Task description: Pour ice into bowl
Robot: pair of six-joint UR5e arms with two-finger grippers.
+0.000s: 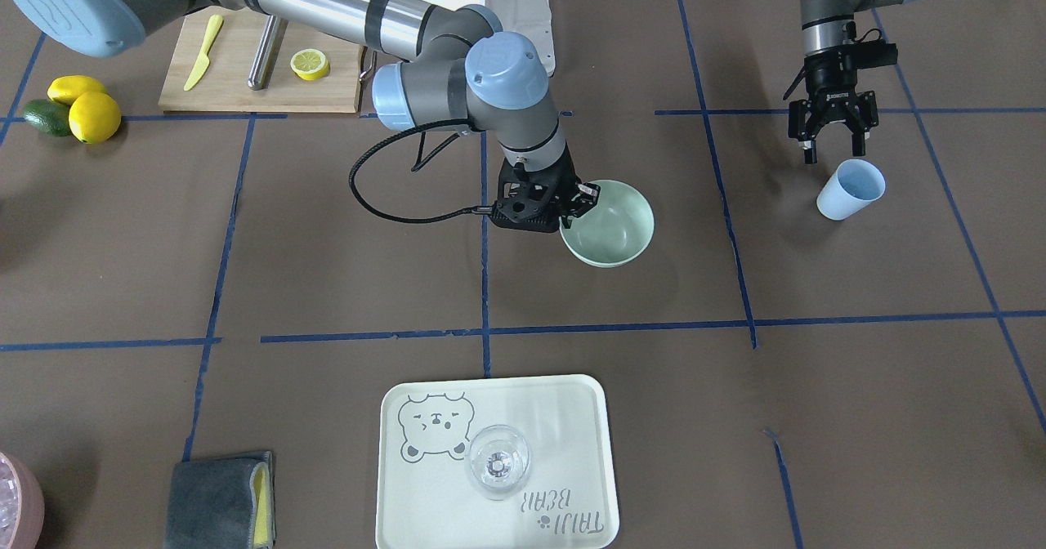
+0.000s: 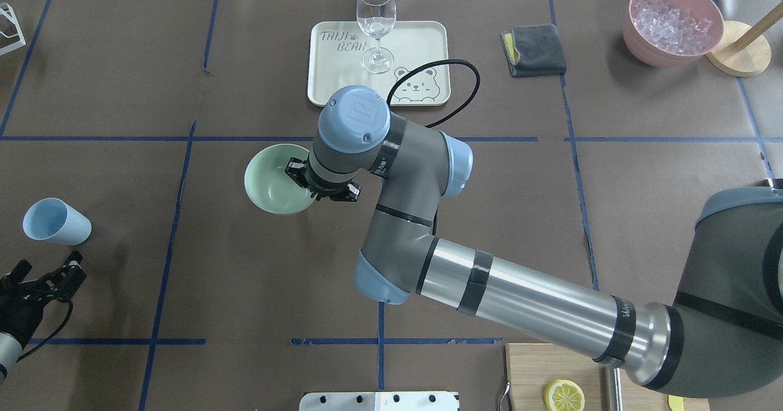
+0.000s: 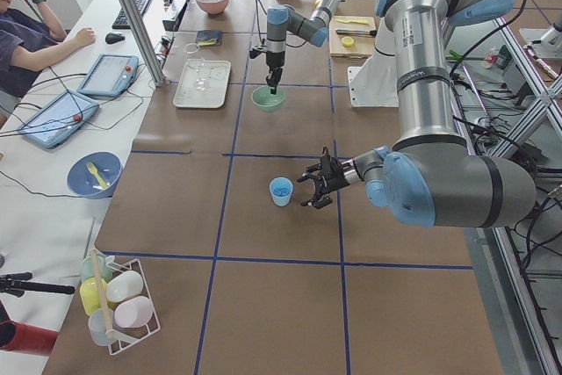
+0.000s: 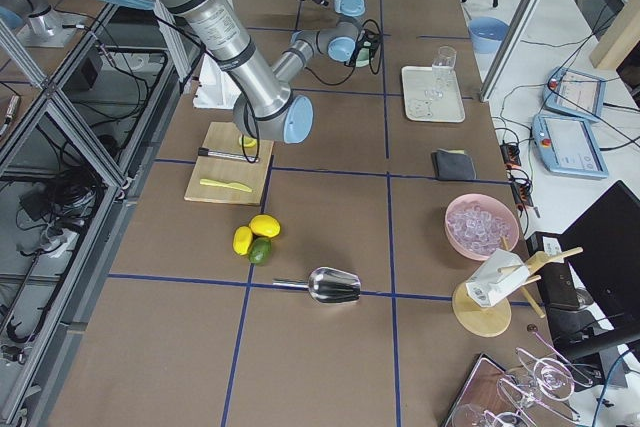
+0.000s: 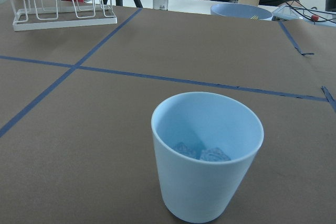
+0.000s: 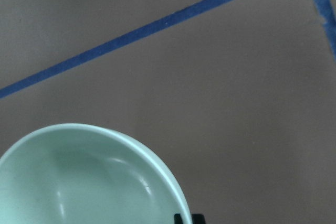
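Brown paper tabletop [image 1: 858, 386], matte, gridded with blue tape [image 1: 621, 324], is lying under the lot.

Item 1: mint-green bowl [image 1: 617, 230]. It is being held tilted above the table's middle, round, smooth and matte, with nothing showing inside. Judged stiff, light and a little slick, so it is best taken by the thin rim. The right gripper [image 1: 582, 198] is holding it up by that rim on the robot's right. In the wrist view its fingertips [image 6: 181, 219] are standing close together right where the rim runs, so it is apparently nipping the rim.

Item 2: light blue cup [image 1: 850, 189]. This smooth, tapered tumbler is standing upright, well apart from the bowl toward the robot's left. Judged light and easily tipped, it is probably best held around the mid-wall.

Item 3: ice [image 5: 207, 154]. A few small clear cubes are lying at the cup's bottom. They are likely hard and slippery, apt to slide out all at once and bounce off the bowl.

Item 4: left gripper [image 1: 832, 147]. It is hovering just beside the cup, fingers spread, holding nothing.

Item 5: pink container [image 2: 636, 38]. It is sitting at the far right corner, holding a heap of clear cubes [image 2: 670, 16].
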